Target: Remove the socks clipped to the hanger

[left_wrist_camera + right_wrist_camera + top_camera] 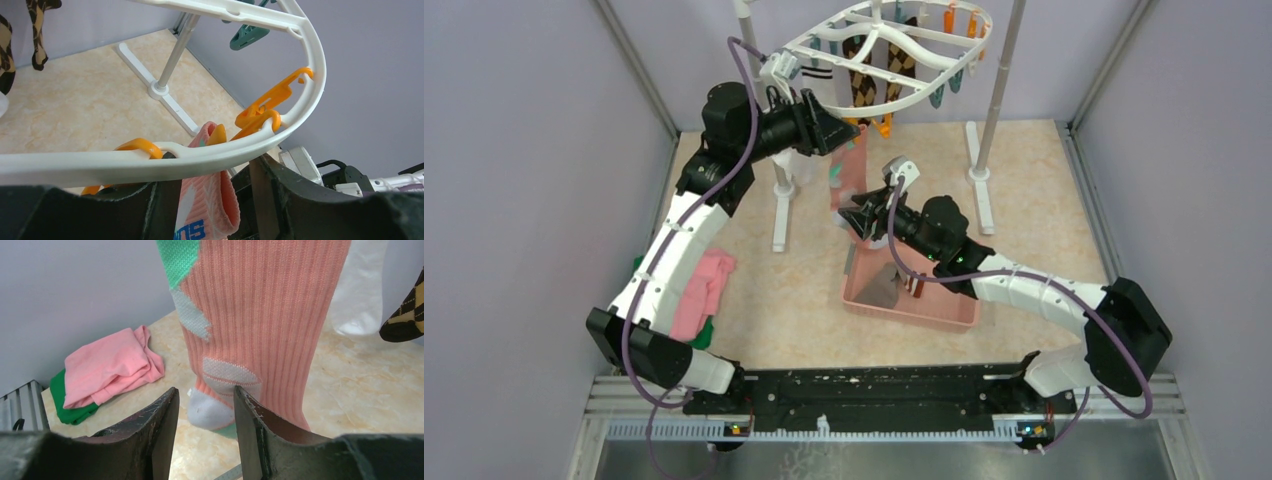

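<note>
- Pink sock [848, 175] is the one in play. It hangs straight down off the near rim of the hanger [924, 95], long axis vertical, low end above the desk [1044, 200] near the far edge of the pink basket [924, 312].
- Nearest in, the right gripper [861, 215] sits at the bottom end of that sock. In its wrist view the fingers [162, 427] are parted with a narrowish gap and nothing in them. The white patch at the sock's low end shows right through the gap, just beyond the tips. Can't tell whether the tips reach around the fabric.
- A bit farther, the left gripper [829, 125] is up at the sock's top. Its fingers [295, 200] stand wide apart, holding nothing, one on each side of the cuff, with the white rim running across in front of them.
- Right above the cuff, an orange clip [218, 134] holds the sock up under the rim, so the pinch point is dead ahead of the left fingers and slightly up.
- Judgement call: the left arm is nearer the clip and the right arm is nearer the free end. Looks like left works the clip while right takes the sock down toward the basket.
- Farthest back, the argyle socks [861, 85] hang from the hanger's middle, well apart from both grippers, waiting their turn.
</note>
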Tool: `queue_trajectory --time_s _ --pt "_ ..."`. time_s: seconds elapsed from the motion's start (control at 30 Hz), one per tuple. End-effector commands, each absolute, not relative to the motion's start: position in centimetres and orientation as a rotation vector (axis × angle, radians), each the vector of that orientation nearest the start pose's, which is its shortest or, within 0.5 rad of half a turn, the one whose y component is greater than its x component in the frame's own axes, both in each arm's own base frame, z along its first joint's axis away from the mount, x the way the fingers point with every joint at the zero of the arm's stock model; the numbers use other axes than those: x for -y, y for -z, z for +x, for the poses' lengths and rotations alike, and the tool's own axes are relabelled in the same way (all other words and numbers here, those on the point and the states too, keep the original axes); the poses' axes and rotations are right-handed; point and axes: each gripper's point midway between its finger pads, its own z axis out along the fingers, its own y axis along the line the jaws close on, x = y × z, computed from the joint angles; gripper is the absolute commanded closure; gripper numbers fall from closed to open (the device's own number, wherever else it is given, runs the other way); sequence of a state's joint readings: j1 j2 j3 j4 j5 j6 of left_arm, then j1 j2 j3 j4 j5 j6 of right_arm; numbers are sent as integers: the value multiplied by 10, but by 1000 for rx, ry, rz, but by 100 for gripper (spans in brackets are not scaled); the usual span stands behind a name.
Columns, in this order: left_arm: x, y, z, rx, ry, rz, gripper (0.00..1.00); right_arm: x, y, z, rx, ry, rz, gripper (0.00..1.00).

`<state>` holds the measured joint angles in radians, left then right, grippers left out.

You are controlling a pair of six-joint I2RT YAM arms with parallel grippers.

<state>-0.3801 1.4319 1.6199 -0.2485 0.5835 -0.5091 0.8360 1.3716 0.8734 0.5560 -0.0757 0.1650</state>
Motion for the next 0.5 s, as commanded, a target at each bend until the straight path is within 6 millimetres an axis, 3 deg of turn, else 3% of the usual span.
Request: queue_trajectory --time_s 0.0,0.2,0.27,0.33,0.47 --pt "265 -470 341 -1565 1190 411 45 -363 -323 293 -1358 -890 -557 56" --pt "264 -470 336 -1544 1207 415 45 -366 -322 295 -1369 -892 -557 54" --pt "264 -469 337 -1546 1213 410 45 -365 -320 297 -1376 -885 -551 49" --pt "264 -469 336 -1540 1221 415 44 -363 -320 300 -1381 -871 -531 34" --pt "265 -468 335 -1539 1232 421 38 -359 -322 308 -1382 -828 -501 30"
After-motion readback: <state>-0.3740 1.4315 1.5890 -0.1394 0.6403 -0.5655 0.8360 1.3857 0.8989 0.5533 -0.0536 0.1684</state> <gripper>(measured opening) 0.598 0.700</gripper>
